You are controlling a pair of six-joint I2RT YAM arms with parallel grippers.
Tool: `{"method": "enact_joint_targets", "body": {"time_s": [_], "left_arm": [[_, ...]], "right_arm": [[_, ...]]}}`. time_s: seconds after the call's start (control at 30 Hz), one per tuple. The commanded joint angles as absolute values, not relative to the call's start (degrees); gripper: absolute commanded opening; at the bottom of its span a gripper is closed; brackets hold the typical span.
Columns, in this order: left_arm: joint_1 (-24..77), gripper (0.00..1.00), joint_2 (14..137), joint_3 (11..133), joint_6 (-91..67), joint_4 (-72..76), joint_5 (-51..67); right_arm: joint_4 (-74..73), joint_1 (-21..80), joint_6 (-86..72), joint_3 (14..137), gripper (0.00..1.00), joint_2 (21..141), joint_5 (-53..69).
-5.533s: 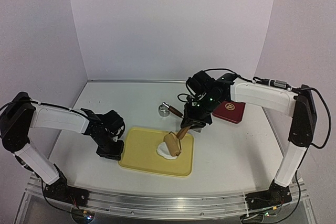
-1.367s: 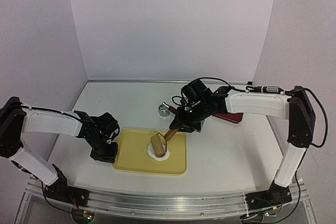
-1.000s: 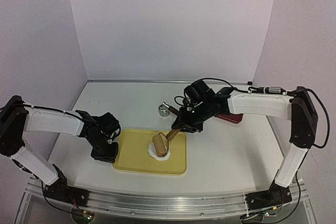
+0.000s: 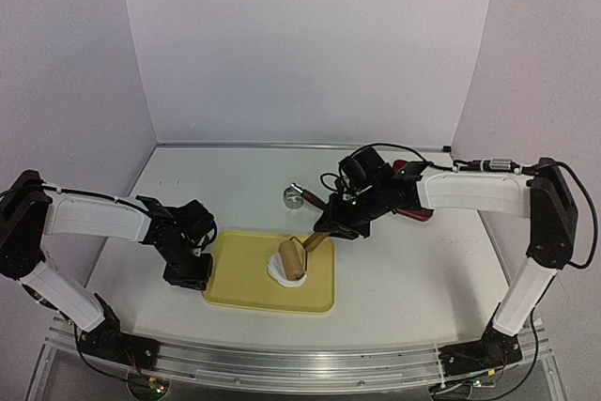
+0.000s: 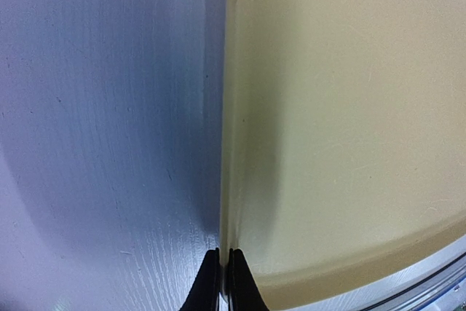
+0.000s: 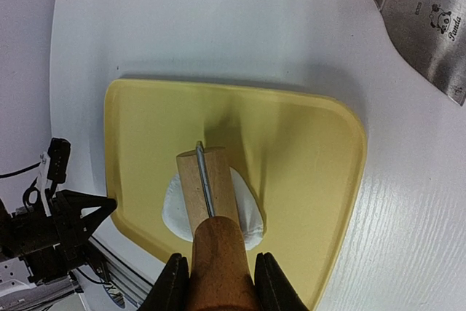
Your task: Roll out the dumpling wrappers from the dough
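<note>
Roller [image 6: 204, 187], shifted right, presses dough [image 6: 247, 213] ahead of right end effector [image 6: 216, 282].

"Panda" on steel scraper blade [image 6: 426, 30]

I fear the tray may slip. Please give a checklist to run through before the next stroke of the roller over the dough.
1. Right gripper shut on the brown wooden handle: ok.
2. Pale wooden roller drum rests on the flat white dough: ok.
3. Left gripper pinches the rim of the yellow plastic tray: ok.
4. Dough lies wholly on the tray: ok.
5. Dough thin enough: cannot tell.
</note>
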State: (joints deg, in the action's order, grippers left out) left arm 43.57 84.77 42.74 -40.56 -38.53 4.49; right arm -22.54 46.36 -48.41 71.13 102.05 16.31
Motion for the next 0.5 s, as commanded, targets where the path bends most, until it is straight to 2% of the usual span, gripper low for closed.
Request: {"method": "enact_joint_targets", "body": {"time_s": [0.0,0.47], "left_arm": [[43.8,0.0,83.9,44.4,-41.4,-36.4,2.5],[43.8,0.0,82.3,43.6,-41.5,-36.8,2.5]], "right_arm": [[-54.2,45.5,-42.3,60.7,0.0,110.3,-2.9],[-54.0,44.7,-42.8,57.7,0.0,108.6,-3.5]]}}
